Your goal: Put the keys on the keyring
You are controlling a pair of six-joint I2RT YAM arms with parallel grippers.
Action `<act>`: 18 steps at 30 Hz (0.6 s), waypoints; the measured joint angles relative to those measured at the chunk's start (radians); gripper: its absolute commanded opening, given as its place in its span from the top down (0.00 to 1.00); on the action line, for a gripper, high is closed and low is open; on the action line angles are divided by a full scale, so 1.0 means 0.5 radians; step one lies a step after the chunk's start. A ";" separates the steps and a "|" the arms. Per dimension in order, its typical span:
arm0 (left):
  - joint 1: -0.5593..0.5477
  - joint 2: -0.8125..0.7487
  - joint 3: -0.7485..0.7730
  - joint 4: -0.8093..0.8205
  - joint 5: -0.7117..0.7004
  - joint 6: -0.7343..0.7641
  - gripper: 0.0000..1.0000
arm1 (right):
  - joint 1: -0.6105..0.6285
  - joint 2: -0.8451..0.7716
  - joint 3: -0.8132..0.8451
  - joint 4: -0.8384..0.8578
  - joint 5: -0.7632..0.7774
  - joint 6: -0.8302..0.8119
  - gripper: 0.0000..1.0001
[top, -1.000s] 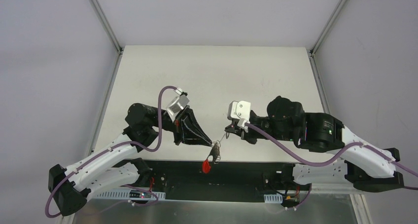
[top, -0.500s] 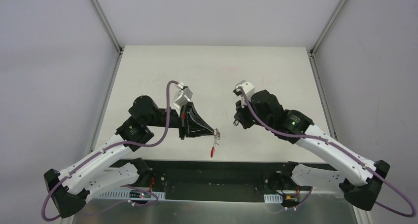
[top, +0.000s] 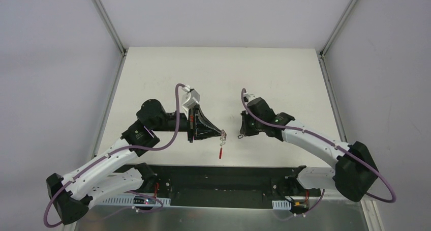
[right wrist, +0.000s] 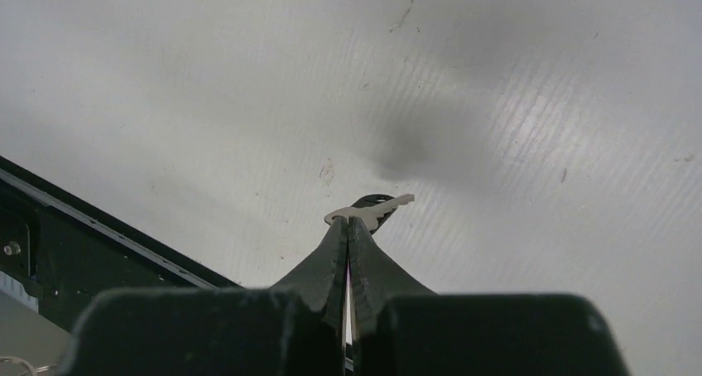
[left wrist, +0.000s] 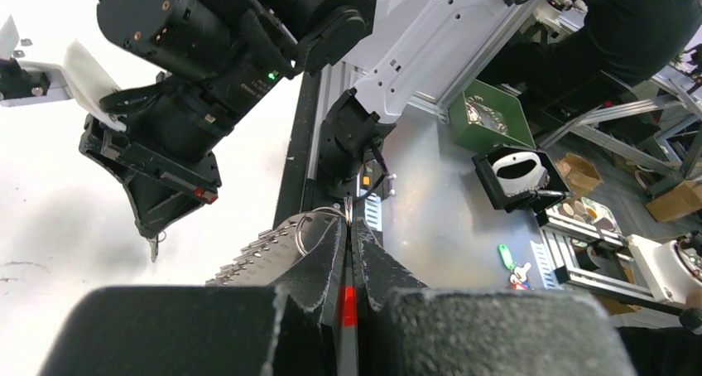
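Plain white table boxed in by grey walls, nothing fancy. Closest in on the left wrist view, the left gripper is clamped tight on the keyring, with the wire loops poking out just beside its tips. From above, the red crescent dangles right below them. The right gripper is pinched shut on one key, which sticks out just past its tips, above the table. The two pincers sit near each other, tips apart. My guess is both bits are featherweight, stiff, slick metal, so the key could easily twist in the grip. Better to hold it by the flat head and leave the hole free. The ring wire looks springy. No brand or writing I can read anywhere.
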 measured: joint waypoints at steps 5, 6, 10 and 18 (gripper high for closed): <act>0.000 0.001 -0.053 0.048 -0.027 0.000 1.00 | -0.008 0.144 -0.061 0.135 -0.011 0.101 0.88; 0.000 0.000 -0.060 0.060 -0.027 -0.001 1.00 | -0.008 0.155 -0.069 0.148 -0.010 0.114 0.85; 0.000 0.000 -0.098 0.122 -0.028 -0.004 1.00 | -0.011 0.150 -0.076 0.174 -0.011 0.158 0.71; 0.000 0.000 -0.158 0.256 -0.060 -0.006 1.00 | 0.007 -0.227 0.099 0.065 -0.042 0.095 0.68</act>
